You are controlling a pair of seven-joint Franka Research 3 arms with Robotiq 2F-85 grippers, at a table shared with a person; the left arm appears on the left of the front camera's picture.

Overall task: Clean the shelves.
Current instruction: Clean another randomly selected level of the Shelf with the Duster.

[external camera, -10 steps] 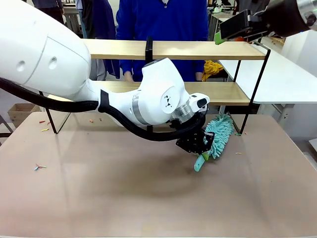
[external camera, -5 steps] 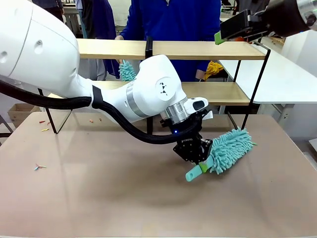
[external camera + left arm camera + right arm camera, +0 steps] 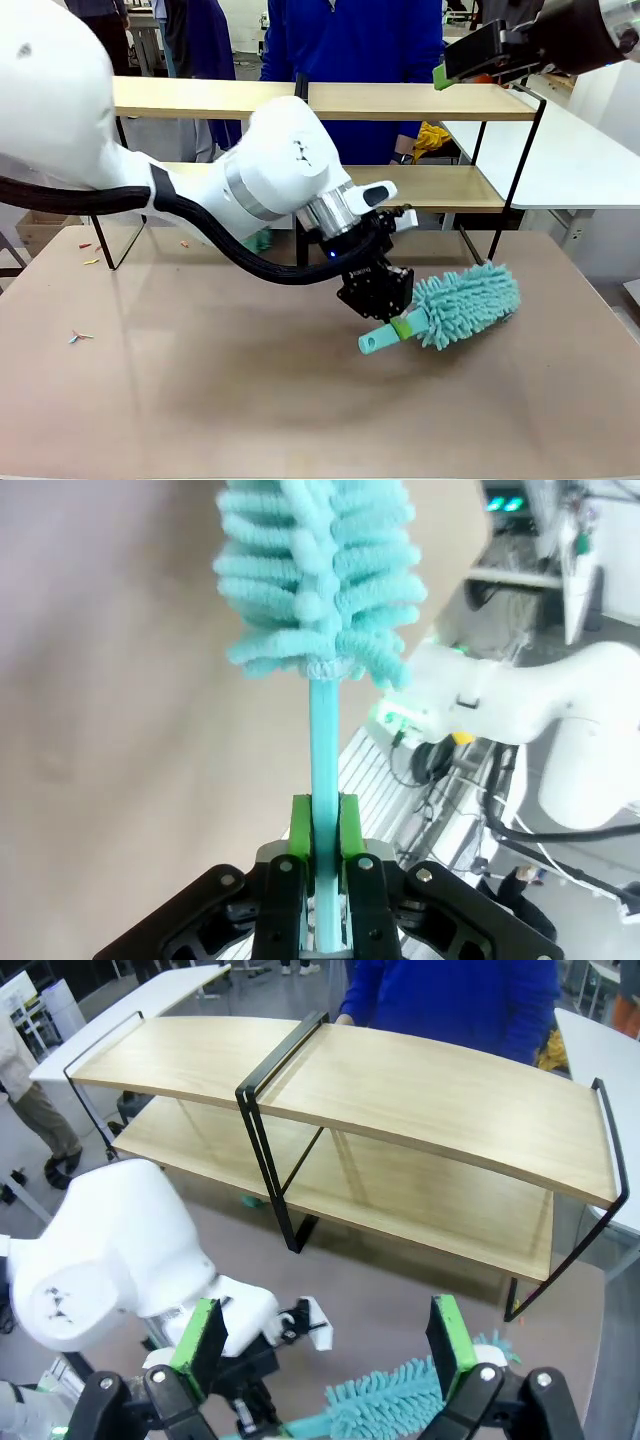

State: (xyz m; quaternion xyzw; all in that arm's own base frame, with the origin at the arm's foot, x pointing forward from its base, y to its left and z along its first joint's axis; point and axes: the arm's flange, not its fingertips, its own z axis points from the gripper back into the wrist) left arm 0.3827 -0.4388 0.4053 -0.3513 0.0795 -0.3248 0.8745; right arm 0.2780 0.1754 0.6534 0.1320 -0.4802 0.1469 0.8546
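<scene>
The left gripper [image 3: 378,295] sits low over the middle of the brown table [image 3: 200,400], its green pads [image 3: 300,825] clamped tight on the thin handle of a turquoise duster [image 3: 465,303]. In the front view the duster's fluffy head points toward 3 o'clock from the gripper, lying on or just above the tabletop, while the handle's butt end pokes out toward 7 o'clock. The left wrist view looks straight along the handle, with the shaggy head at 12 o'clock. The shelves [image 3: 420,100] stand at the far side of the table, toward 12 o'clock from the duster: two long light-wood boards on a thin black frame with a central post, and a person in a blue top [image 3: 350,40] just behind them. The right gripper [image 3: 325,1360] hangs high at 1 o'clock in the front view, above the right end of the shelves, its fingers spread wide and holding nothing.
</scene>
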